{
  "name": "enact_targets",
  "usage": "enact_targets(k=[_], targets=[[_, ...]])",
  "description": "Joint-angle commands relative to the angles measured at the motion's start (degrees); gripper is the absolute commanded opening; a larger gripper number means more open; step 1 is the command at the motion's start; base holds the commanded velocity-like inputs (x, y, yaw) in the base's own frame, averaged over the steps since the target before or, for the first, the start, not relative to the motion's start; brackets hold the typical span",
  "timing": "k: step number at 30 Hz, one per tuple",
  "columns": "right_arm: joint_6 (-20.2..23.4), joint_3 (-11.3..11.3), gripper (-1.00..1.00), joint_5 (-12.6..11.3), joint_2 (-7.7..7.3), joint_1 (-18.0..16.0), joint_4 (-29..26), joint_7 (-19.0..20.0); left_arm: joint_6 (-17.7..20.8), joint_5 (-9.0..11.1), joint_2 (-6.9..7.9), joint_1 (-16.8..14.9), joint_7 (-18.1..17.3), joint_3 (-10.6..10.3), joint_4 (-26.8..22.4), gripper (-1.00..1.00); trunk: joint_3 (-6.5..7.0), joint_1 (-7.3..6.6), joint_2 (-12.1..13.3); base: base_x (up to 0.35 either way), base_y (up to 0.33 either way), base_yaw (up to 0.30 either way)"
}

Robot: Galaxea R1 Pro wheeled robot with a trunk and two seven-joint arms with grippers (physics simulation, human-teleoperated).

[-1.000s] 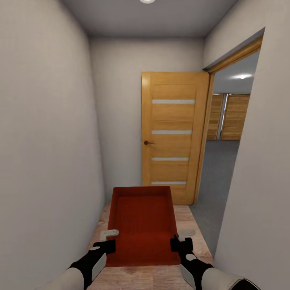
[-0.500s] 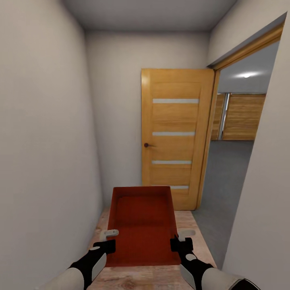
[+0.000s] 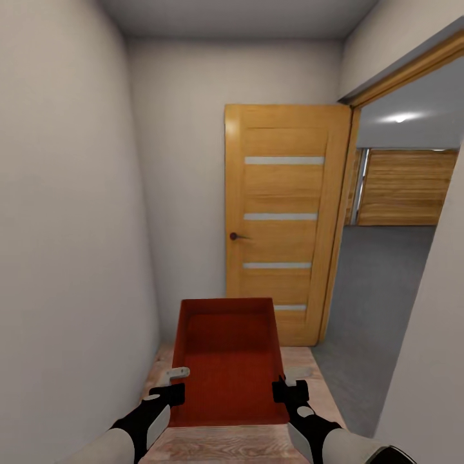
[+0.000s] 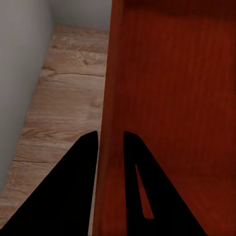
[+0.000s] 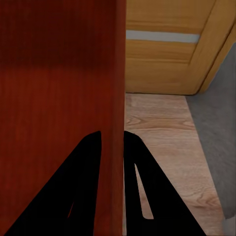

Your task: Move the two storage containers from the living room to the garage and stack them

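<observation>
I carry one red-orange storage container [image 3: 227, 357] level in front of me, above the wood-plank hallway floor. My left gripper [image 3: 174, 381] is shut on its left wall [image 4: 109, 123], one finger on each side of it. On the opposite side, my right gripper [image 3: 290, 381] is shut on the right wall [image 5: 118, 98] in the same way. The bin is open-topped and holds nothing. Through the doorway at the right lies the garage with its grey concrete floor [image 3: 380, 283].
I stand in a narrow white-walled hallway. An open wooden door [image 3: 283, 219] with frosted strips stands ahead against the end wall. The doorway's right wall edge [image 3: 432, 335] is close by. A wide wood-plank garage door [image 3: 403, 187] shows at the far side.
The view has advanced down the hallway: the wooden door and the doorway to the garage loom larger and nearer. The container and both grippers keep the same place relative to me.
</observation>
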Motion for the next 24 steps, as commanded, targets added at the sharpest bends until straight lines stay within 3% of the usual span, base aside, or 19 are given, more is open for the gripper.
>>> enact_targets(k=[1,9,24], targets=[[0.14,-3.47,-1.0,0.51,0.05,-0.02,-0.08,0.06,0.2,-0.43,0.55,0.02,1.14,0.94,-0.24,-1.0,-0.01,0.05,-0.02,0.322,0.0,-0.132],[0.13,-3.5,-1.0,0.51,0.05,-0.02,-0.08,0.06,0.21,-0.52,0.51,0.02,1.02,0.94,-0.24,-1.0,-0.01,0.05,-0.02,0.322,0.078,-0.25],[0.14,-3.48,-1.0,0.51,0.05,-0.02,-0.08,0.06,0.21,-0.43,0.51,0.02,0.92,0.94,-0.24,-1.0,-0.01,0.05,-0.02,0.308,0.184,-0.282]])
